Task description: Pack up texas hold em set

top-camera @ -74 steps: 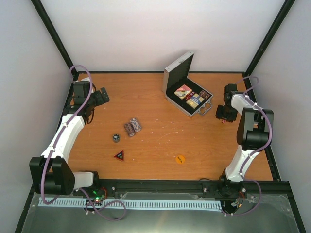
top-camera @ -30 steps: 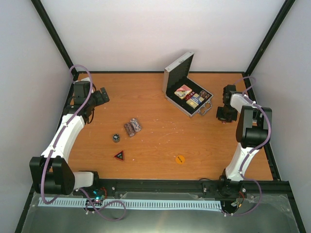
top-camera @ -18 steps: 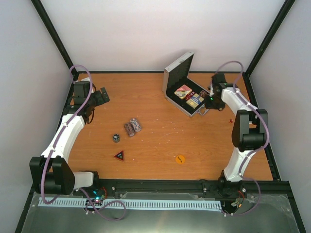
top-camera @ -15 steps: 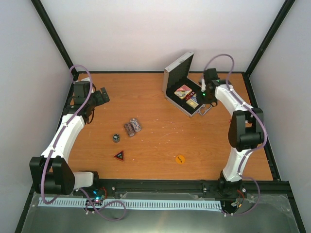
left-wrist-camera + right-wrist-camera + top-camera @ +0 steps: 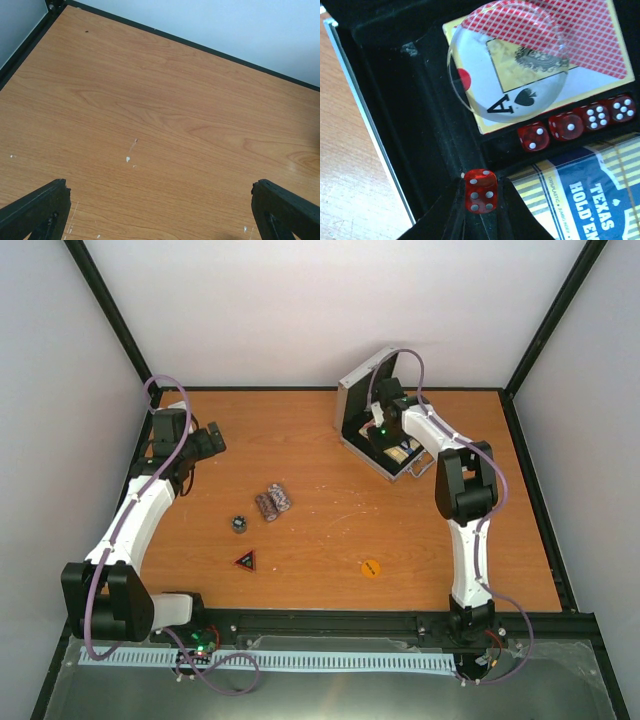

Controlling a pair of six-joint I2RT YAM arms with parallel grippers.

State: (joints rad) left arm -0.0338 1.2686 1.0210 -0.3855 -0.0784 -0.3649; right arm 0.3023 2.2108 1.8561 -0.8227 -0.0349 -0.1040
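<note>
Jaws of the left gripper (image 5: 160,210) stand wide apart over bare table (image 5: 165,100). Chip stacks (image 5: 273,501), the triangle (image 5: 245,560) and the orange disc (image 5: 370,567) lie loose on the wood, not yet packed. Rightward, the open case (image 5: 362,388) already holds a blue deck (image 5: 580,200) and four dice (image 5: 575,122). Over it the right gripper (image 5: 480,207) is clamped on a fifth die (image 5: 480,197) — roughly halfway done, I judge.
</note>
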